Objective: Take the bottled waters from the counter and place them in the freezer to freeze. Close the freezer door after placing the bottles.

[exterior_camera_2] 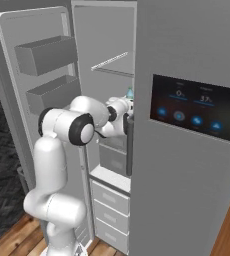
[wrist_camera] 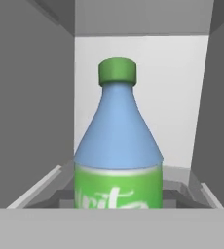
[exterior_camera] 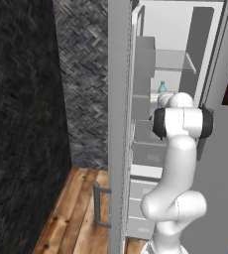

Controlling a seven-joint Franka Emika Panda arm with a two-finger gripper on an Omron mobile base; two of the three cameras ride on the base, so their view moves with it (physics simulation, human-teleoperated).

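Observation:
One of the bottled waters (wrist_camera: 118,146), blue-tinted with a green cap and green label, stands upright close in front of the hand camera. Its top (exterior_camera: 161,88) pokes up above my hand inside the freezer (exterior_camera: 173,30), and it is the small bottle (exterior_camera_2: 129,93) at mid height. My gripper (exterior_camera: 160,100) reaches into the white compartment and is not holding this bottle. The freezer door (exterior_camera_2: 37,75) stands wide open to the left, seen edge-on (exterior_camera: 118,99). The counter is out of view.
A grey door with a dark touchscreen (exterior_camera_2: 192,105) is shut at the right. Below my hand are a grey bin (exterior_camera_2: 112,157) and white drawers (exterior_camera_2: 109,200). A shelf (exterior_camera_2: 114,64) hangs above. The open door's bar handle (exterior_camera: 98,203) juts over the wooden floor (exterior_camera: 71,213).

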